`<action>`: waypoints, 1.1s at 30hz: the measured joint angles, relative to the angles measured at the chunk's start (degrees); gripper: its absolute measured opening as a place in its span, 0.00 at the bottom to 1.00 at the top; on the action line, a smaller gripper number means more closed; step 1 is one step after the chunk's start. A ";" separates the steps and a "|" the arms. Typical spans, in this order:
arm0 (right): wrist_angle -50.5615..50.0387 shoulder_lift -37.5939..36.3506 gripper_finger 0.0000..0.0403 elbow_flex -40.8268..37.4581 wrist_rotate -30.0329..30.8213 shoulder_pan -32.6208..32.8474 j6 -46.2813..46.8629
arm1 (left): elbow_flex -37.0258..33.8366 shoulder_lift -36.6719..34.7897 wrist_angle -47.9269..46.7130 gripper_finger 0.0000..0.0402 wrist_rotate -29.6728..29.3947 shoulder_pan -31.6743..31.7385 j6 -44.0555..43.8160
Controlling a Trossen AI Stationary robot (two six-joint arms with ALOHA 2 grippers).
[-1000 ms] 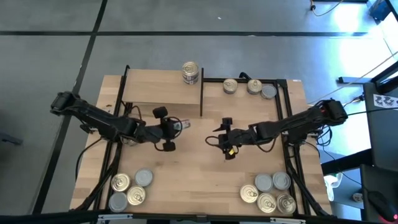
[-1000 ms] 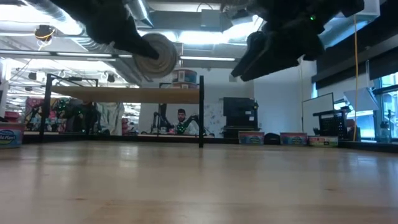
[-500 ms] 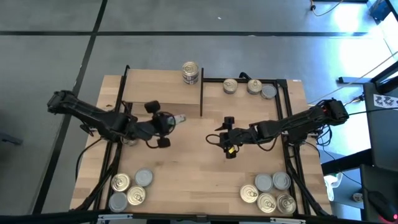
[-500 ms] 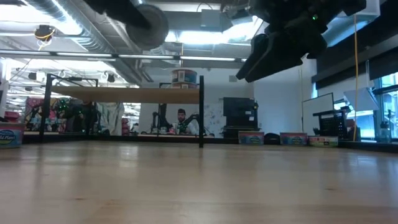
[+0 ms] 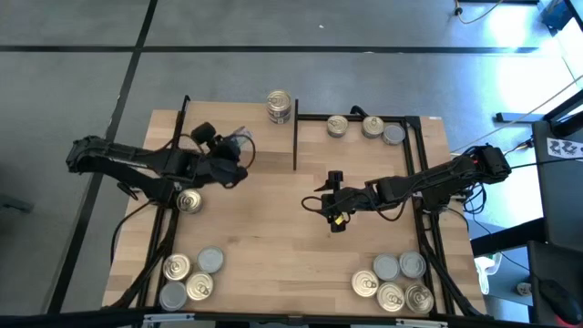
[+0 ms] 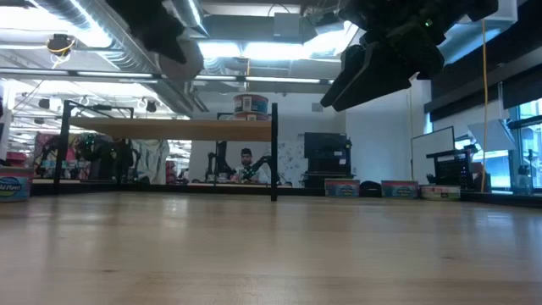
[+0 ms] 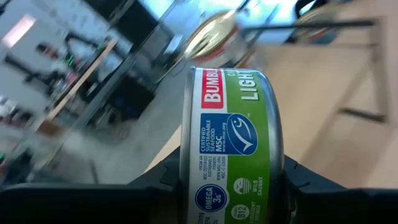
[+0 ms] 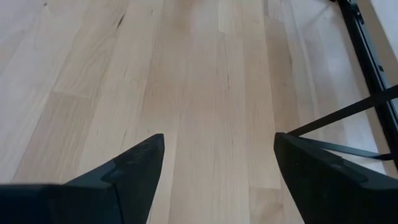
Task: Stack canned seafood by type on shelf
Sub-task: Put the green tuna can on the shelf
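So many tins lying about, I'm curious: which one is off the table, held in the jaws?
The green-labelled tin, gripped by the left gripper above the shelf; every other tin rests on wood or on another tin.

Bright overhead ceiling lights, soft shadows, motion-blurred left wrist background

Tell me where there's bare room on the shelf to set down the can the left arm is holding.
The shelf is bare from its left edge up to the lone stacked can at its back right corner. The left pincer holds its can there. Crowded: table corners.
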 joint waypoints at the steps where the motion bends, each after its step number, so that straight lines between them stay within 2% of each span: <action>1: 0.02 0.00 0.76 0.00 0.01 0.00 0.00 | 0.00 0.01 -0.94 0.31 -0.01 1.33 -0.73; 6: 0.20 0.00 0.76 0.00 0.00 0.00 -0.01 | -0.03 0.13 -4.54 0.31 0.39 7.64 -4.25; 14: 1.44 0.00 0.76 -0.02 0.01 0.00 -1.28 | -0.06 0.66 -4.81 0.31 3.42 16.61 -5.30; 21: 1.51 0.00 0.76 -0.02 0.04 -0.50 -1.62 | -0.07 4.58 -4.77 0.31 4.13 22.84 -5.29; 29: 1.57 0.02 0.76 -0.04 0.02 -1.62 -1.62 | -0.07 9.49 -4.81 0.31 9.39 30.95 -3.91; 33: 1.62 0.25 0.76 -0.04 0.00 -1.96 -1.72 | 0.02 10.46 -4.49 0.31 9.07 34.65 -2.77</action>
